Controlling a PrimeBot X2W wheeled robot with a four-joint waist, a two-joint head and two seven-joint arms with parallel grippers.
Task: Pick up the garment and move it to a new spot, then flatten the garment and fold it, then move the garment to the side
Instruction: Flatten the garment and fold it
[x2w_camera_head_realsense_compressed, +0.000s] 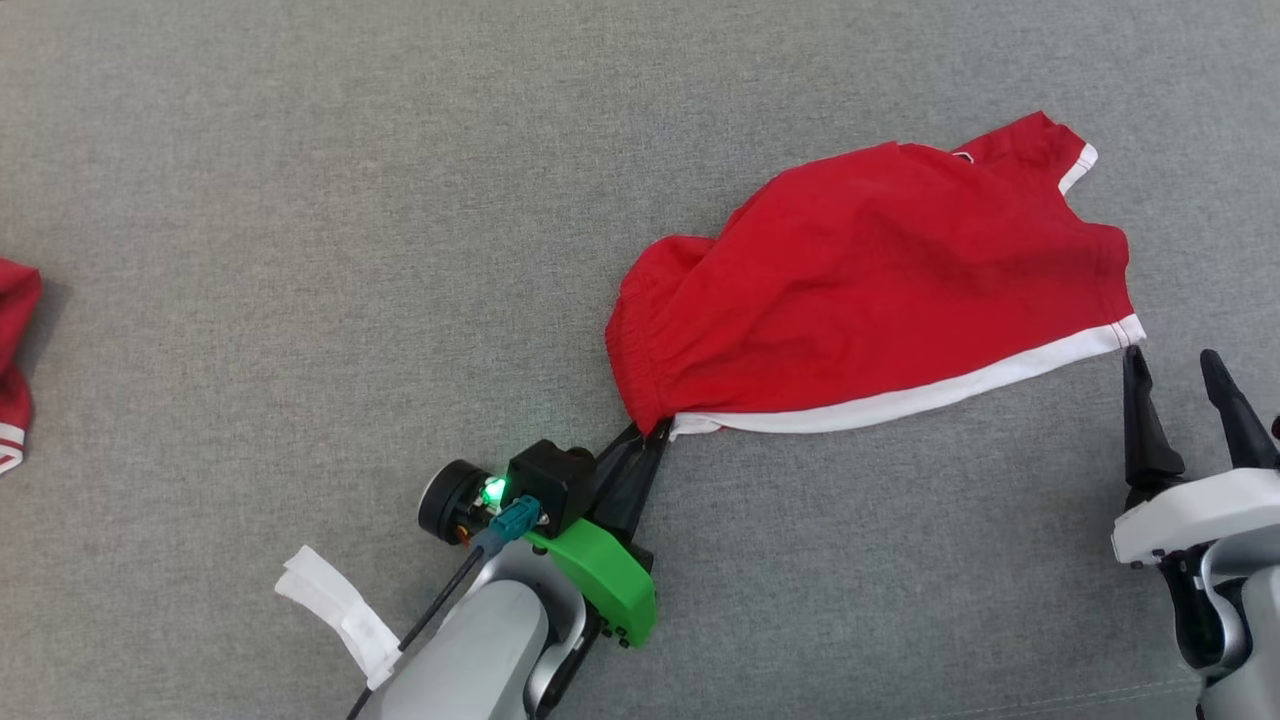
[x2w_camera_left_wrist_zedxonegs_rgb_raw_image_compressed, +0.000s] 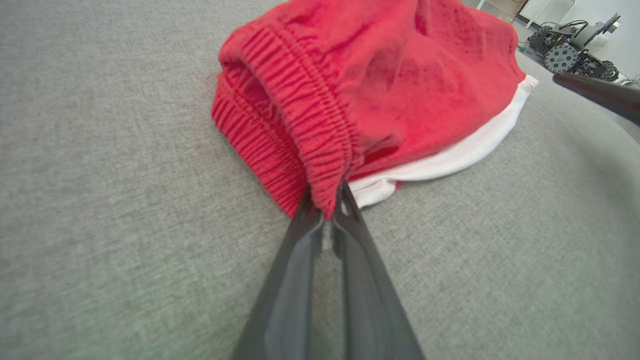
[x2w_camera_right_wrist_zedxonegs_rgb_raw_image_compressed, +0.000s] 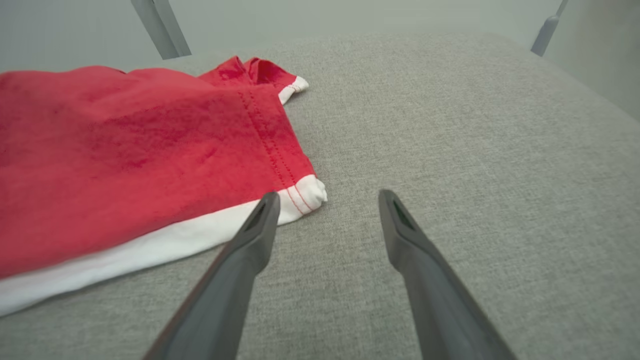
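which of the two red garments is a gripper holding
The spread-out red garment right of centre: the left gripper is shut on its waistband. The second garment lies apart at the far left edge.

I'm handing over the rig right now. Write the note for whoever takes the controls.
Left gripper: shut on the waistband corner of the shorts.
Right gripper: open, one fingertip at the white hem corner, nothing held.
The shorts lie rumpled on the grey surface, right of centre; another red garment lies at the far left.
Done: left grip taken.
Left: grip with the right, flatten, fold, move aside.
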